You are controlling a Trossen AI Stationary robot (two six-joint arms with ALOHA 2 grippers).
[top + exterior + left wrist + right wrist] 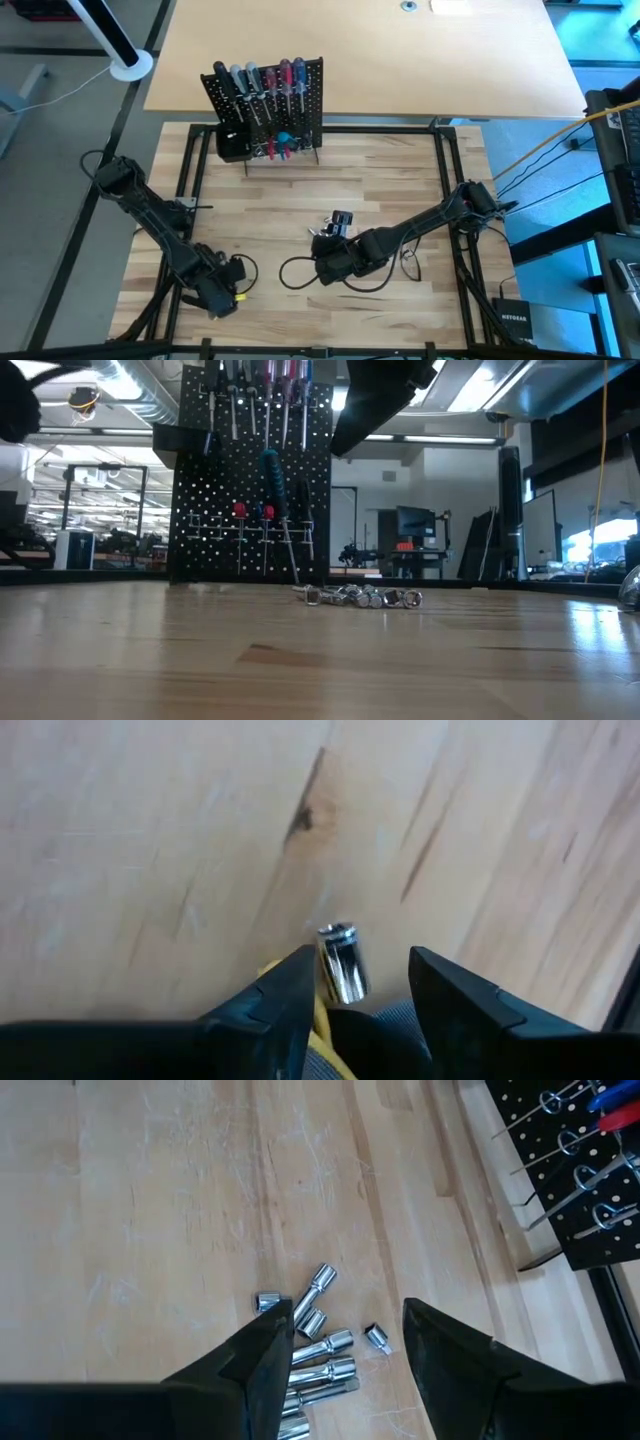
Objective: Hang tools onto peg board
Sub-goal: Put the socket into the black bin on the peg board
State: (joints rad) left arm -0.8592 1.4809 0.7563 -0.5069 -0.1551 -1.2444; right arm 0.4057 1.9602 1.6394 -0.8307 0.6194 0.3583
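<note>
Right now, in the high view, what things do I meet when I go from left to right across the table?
Left tool near the front edge → peg board with hung screwdrivers at the back → silver metal bits mid-table, with the right tool above them.

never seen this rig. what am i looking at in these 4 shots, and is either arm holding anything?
Two dark robot arms work at a pale wooden table. One camera looks straight down, one sits at tabletop height, one rides on each wrist. The upright black perforated peg board already carries screwdrivers. A cluster of small silver metal bits lies loose mid-table. The right gripper hangs open above them, holding nothing. The left gripper, near the table's front-left, has a short silver socket between its spread fingers; whether it is gripped I cannot tell.
</note>
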